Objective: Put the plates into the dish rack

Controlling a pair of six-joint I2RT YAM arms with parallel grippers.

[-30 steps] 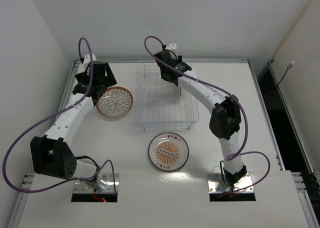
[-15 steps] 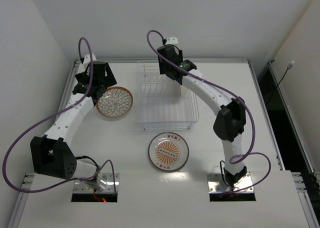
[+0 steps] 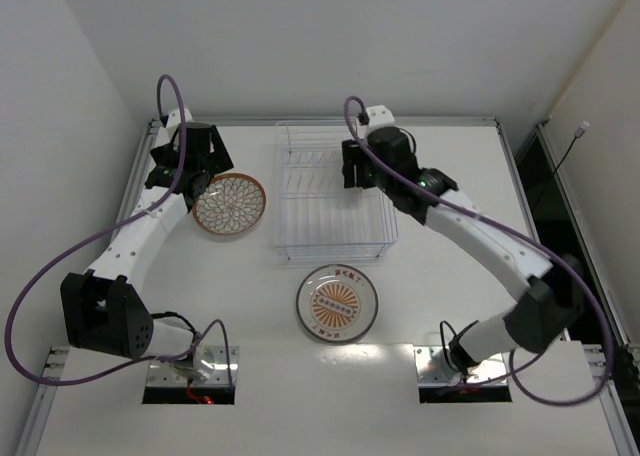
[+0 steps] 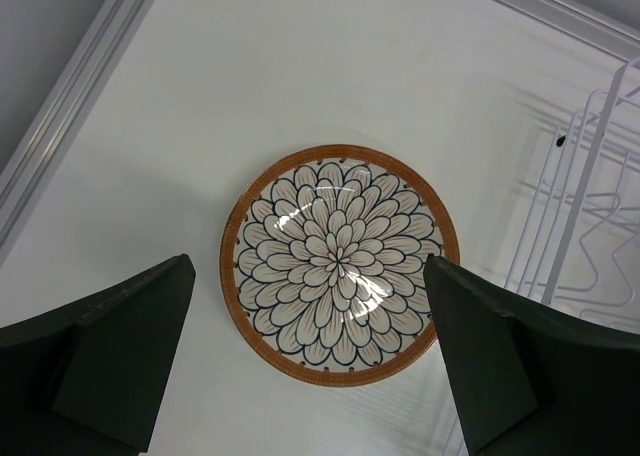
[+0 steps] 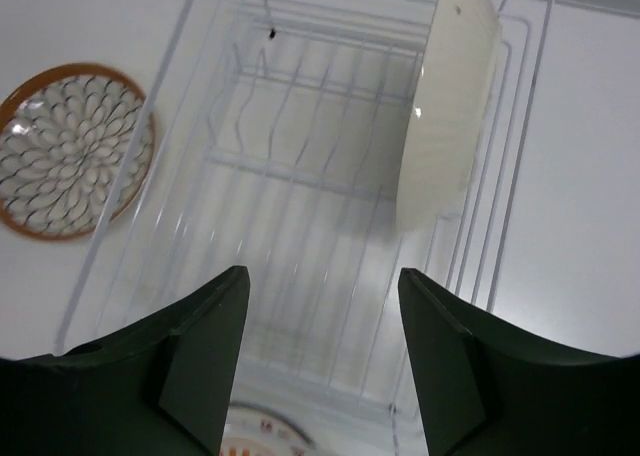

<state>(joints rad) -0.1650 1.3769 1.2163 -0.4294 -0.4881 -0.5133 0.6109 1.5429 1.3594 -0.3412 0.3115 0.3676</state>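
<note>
One brown-rimmed petal plate (image 3: 230,203) lies flat on the table left of the dish rack (image 3: 300,221). My left gripper (image 3: 197,181) hovers open above its far-left edge; in the left wrist view the plate (image 4: 340,264) lies between and beyond the gripper (image 4: 310,376). A second plate (image 5: 448,106) stands on edge in the rack (image 5: 300,166), pale underside showing. My right gripper (image 3: 352,171) is open and empty above the rack's right side, shown in its wrist view (image 5: 322,356). The sunburst plate (image 3: 337,302) lies flat in front of the rack.
The table's raised metal edge (image 3: 145,166) runs close beside the left arm. The back wall stands just behind the rack. The rack's corner (image 4: 590,206) shows at the right of the left wrist view. The arm bases sit at the near edge.
My right arm has swung from the rack's far side toward the right and nearer, its gripper now over the rack's right part. The left arm and flat plates have not moved.
</note>
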